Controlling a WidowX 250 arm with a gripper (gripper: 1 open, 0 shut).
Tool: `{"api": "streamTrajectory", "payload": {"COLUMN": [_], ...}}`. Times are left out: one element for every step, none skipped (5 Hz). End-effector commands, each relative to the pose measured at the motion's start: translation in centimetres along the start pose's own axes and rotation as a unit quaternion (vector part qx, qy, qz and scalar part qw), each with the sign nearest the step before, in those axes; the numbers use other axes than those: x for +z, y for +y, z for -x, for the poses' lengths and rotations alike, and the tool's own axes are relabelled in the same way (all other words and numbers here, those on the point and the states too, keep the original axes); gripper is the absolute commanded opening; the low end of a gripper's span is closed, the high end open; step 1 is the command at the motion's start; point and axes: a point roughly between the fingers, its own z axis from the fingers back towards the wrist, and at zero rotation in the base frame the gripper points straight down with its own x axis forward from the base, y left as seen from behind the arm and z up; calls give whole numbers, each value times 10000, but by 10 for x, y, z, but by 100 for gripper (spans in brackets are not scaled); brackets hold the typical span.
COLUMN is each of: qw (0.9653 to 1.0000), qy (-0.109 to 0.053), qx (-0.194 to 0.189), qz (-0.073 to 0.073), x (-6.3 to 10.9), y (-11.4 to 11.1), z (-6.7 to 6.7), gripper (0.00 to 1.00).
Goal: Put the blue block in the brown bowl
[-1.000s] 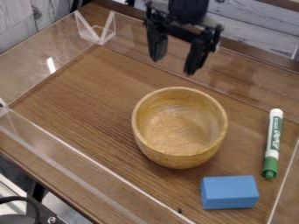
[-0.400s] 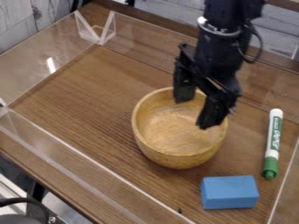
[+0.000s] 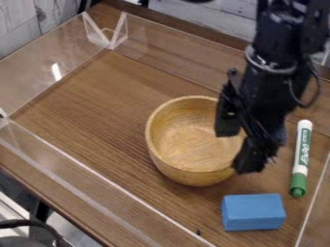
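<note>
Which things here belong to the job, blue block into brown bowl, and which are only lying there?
Belong to the job:
blue block
brown bowl
gripper, open and empty

Only lying there:
green-and-white marker pen

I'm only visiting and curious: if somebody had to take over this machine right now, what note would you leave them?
Gripper: open, empty, pointing down above the right rim of the brown bowl.
Blue block: flat on the wooden table, in front of the bowl to its right, untouched.
Bowl: empty as far as visible.
Green-and-white marker: lies right of the bowl, not part of the job.
Done: nothing yet.
Left: grasp the block, lift it, drop it in the bowl.
</note>
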Motion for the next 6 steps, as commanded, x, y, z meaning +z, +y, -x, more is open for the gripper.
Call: {"api": "streamTrajectory", "payload": {"qw": [9986, 9964, 9956, 9950, 9944, 9938], "qy": [-315, -369, -435, -521, -604, -675], "qx": [-396, -729, -801, -834, -853, -863], "qz": [-182, -214, -214, -199, -179, -193], "x": [5, -5, -14, -23, -31, -36], "y": [-8, -13, -14, -15, -16, -16], "z": [-5, -8, -11, -14, -17, -20], "gripper": [100, 100, 100, 100, 100, 100]}}
